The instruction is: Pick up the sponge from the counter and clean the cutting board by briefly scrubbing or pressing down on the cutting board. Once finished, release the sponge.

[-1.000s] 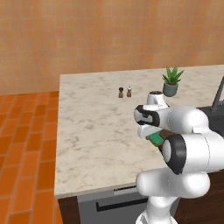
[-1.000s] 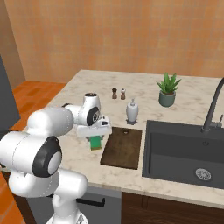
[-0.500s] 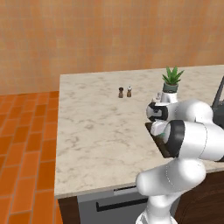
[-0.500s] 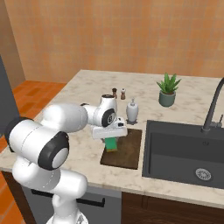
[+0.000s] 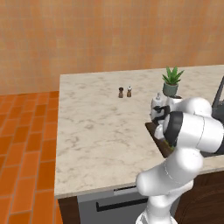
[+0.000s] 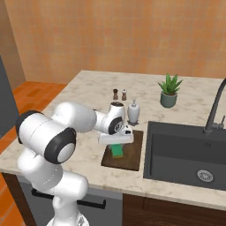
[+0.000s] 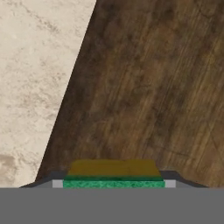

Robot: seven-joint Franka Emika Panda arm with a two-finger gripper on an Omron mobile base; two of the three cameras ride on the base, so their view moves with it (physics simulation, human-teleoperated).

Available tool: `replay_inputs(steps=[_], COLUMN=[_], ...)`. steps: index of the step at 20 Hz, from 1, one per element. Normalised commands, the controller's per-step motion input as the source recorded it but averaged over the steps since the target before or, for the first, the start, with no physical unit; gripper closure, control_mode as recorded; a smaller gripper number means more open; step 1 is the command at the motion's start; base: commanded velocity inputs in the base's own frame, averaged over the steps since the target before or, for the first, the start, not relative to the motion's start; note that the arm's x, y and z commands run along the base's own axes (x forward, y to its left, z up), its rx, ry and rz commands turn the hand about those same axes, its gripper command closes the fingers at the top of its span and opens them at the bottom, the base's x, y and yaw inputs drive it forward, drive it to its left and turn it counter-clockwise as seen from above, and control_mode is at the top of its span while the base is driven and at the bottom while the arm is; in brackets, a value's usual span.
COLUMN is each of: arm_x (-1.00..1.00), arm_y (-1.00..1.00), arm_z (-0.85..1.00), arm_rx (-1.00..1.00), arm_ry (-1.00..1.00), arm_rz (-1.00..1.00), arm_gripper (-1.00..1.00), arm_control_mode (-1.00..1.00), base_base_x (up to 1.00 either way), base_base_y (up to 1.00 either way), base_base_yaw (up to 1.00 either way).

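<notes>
The green-topped, yellow-bottomed sponge (image 6: 118, 151) sits between the fingers of my gripper (image 6: 117, 145), which is shut on it. The sponge is low over the near half of the dark brown cutting board (image 6: 129, 154); whether it touches the wood I cannot tell. Through the hand view the sponge (image 7: 113, 174) lies at the bottom between the fingertips (image 7: 57, 183), with the board's grain (image 7: 148, 87) close beneath and the beige counter (image 7: 35, 78) to the left. From the left base view my own arm hides the gripper, and a strip of the cutting board (image 5: 154, 129) shows.
A dark sink basin (image 6: 185, 154) with a faucet (image 6: 215, 108) lies right of the board. A white soap dispenser (image 6: 133, 112) stands just behind the board, two small shakers (image 6: 119, 94) farther back, and a potted plant (image 6: 170, 91) at the back right.
My gripper has carried the sponge rightward from beside the board's left edge to over the board and lowered it toward the wood.
</notes>
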Motion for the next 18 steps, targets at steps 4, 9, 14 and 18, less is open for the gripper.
replay_inputs(steps=[4, 9, 14, 18], arm_x=[0.00, 0.08, 0.57, 0.73], arm_y=[-0.06, 0.00, 0.00, 0.00], arm_z=[-0.27, -0.26, -0.01, 0.00], arm_rx=[0.04, 0.01, 0.00, 0.00], arm_ry=[0.00, 0.00, 0.00, 0.00], arm_rz=[0.00, 0.00, 0.00, 0.00], arm_gripper=[1.00, 1.00, 1.00, 1.00], arm_control_mode=[-1.00, -1.00, -1.00, -1.00], base_base_x=[0.00, 0.00, 0.00, 0.00], base_base_y=[0.00, 0.00, 0.00, 0.00], base_base_yaw=[0.00, 0.00, 0.00, 0.00])
